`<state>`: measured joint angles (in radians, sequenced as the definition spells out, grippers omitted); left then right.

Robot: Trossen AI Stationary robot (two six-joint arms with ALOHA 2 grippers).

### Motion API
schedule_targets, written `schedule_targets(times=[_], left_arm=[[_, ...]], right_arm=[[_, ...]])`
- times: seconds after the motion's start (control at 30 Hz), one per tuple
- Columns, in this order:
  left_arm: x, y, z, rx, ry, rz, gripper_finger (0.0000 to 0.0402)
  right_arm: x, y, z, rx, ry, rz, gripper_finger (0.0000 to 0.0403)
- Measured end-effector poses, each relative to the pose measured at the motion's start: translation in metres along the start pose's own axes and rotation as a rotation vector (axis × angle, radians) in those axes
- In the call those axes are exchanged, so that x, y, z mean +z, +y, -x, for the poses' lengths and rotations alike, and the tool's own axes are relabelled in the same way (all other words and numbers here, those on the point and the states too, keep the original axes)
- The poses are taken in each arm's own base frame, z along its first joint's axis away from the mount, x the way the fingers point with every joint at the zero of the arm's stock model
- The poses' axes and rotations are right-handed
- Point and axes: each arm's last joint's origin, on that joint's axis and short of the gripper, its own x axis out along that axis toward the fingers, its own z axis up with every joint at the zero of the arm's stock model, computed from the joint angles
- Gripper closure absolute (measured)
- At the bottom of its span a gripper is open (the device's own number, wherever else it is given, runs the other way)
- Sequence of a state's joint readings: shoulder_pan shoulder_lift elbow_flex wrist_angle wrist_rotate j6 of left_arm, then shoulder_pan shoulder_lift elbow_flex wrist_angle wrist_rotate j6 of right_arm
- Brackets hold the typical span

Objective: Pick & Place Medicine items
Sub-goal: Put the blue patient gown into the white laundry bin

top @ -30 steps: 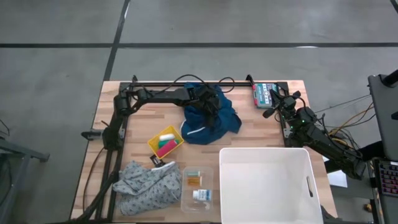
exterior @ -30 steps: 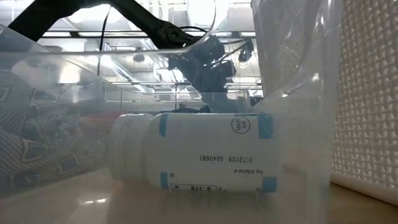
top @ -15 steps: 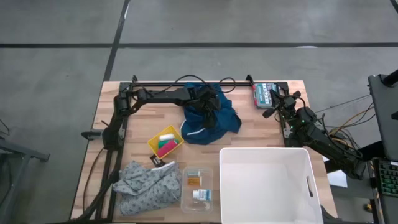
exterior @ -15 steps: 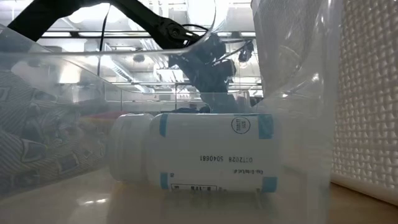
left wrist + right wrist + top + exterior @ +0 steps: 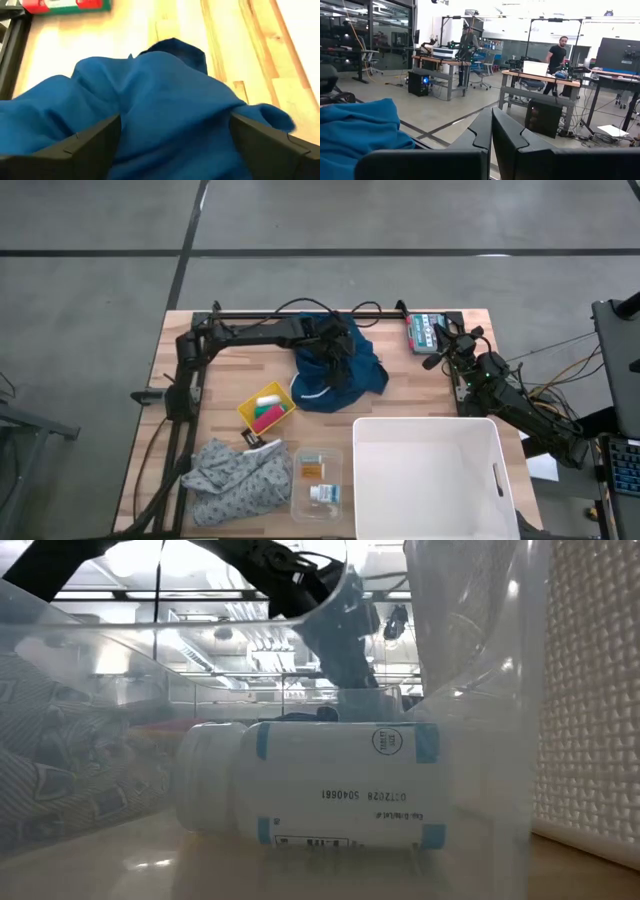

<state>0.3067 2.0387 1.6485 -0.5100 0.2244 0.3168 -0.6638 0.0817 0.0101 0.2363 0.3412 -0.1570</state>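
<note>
1. So, landmark first: the blue cloth (image 5: 338, 370) heaped at the back middle of the table (image 5: 230, 380). The left gripper (image 5: 335, 350) hangs right over it, fingers (image 5: 85, 145) spread wide with only blue fabric between them, pinching nothing.
2. The right gripper (image 5: 447, 345) waits off to the right of the cloth, near the back corner, fingers pressed together and empty.
3. Medicine items: the small white bottle with blue print (image 5: 324, 494) and the orange-amber bottle-like item (image 5: 311, 469) both lie in the clear tray (image 5: 297, 502) well in front of the cloth, between the grey cloth (image 5: 238, 477) and the white bin (image 5: 430, 480). The low view is filled by the bottle (image 5: 330, 785) lying on its side.
4. My read: the left arm isn't on a medicine item at all right now. Next it'd need to swing away from the cloth toward the tray and come down on one item.
5. Versus a second ago: the left fingers went from fairly closed to wide open and the arm shifted slightly. The cloth and both medicine items look unmoved.
</note>
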Motion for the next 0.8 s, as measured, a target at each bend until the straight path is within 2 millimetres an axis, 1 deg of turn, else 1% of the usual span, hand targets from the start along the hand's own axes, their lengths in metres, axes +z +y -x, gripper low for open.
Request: schedule_targets(times=[0.2,0.37,0.5,0.63,0.8], left_arm=[[0.001,-0.004,0.012,0.003,0.021,-0.013,0.0026],[0.006,-0.007,0.032,0.008,0.015,-0.02,0.0031],[0.009,-0.016,0.042,-0.004,0.02,-0.032,0.0032],[0.011,-0.022,0.043,-0.011,0.017,-0.047,0.0032],[0.004,-0.022,0.036,-0.004,0.018,-0.079,0.0032]], right_arm=[[0.0,0.0,0.0,0.0,-0.001,0.0,0.0394],[0.0,0.0,0.0,0.0,-0.001,0.0,0.0394],[0.0,0.0,0.0,0.0,-0.001,0.0,0.0394],[0.0,0.0,0.0,0.0,0.0,0.0,0.0394],[0.0,0.0,0.0,0.0,0.0,0.0,0.0394]])
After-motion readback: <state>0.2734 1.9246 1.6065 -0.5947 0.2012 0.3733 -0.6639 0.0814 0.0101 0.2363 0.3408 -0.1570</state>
